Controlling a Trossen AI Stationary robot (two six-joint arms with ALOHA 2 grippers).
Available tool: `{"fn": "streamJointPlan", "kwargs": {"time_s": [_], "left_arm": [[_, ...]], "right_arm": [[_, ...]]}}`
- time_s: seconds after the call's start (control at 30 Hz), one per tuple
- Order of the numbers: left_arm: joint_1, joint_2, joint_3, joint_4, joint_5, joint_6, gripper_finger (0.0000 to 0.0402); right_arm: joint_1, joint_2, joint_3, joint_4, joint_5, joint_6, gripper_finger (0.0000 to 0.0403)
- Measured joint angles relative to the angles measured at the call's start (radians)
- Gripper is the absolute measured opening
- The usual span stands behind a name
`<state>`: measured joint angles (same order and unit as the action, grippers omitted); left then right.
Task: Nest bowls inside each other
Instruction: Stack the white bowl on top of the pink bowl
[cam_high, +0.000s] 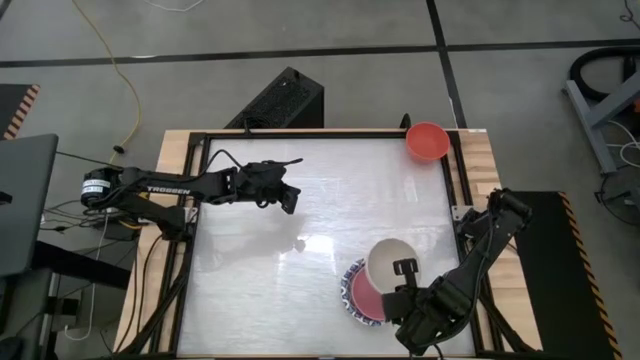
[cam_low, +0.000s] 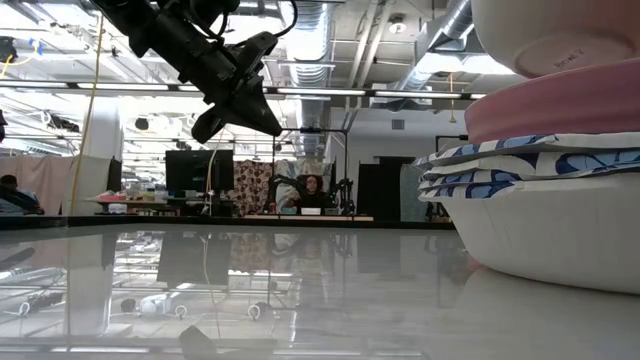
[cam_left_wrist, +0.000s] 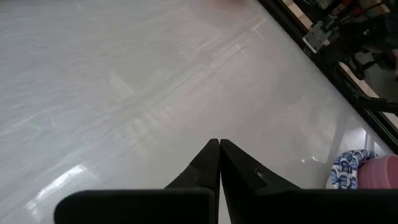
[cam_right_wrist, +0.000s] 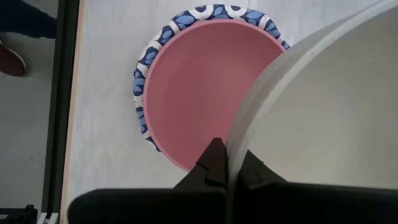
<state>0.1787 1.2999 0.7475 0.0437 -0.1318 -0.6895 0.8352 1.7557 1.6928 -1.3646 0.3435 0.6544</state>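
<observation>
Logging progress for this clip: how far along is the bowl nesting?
Done: pink bowl sits nested in the blue-rimmed bowls. In hand: right tool grips the cream bowl by its rim above the stack. Left: red bowl alone at the far corner; left tool empty.

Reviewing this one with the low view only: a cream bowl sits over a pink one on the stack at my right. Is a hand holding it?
Observer: Yes. The right hand is shut on the cream bowl at its rim, one finger inside and one outside.
Operator: Is it centred over the pink bowl?
Observer: No. From above it covers only one side of the pink bowl, which sits inside the blue-rimmed bowls.
Operator: Any bowl outside the stack?
Observer: One red bowl stands alone at a table corner on the right arm's side, well apart from the stack.
</observation>
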Motion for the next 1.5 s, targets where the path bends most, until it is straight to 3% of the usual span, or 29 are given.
{"fn": "streamJointPlan", "kwargs": {"time_s": [1.5], "left_arm": [[0.000,0.000,0.000,0.000,-0.007,-0.007,0.0000]], "right_arm": [[-0.013,0.000,0.000,-0.012,-0.001,-0.038,0.0008]]}}
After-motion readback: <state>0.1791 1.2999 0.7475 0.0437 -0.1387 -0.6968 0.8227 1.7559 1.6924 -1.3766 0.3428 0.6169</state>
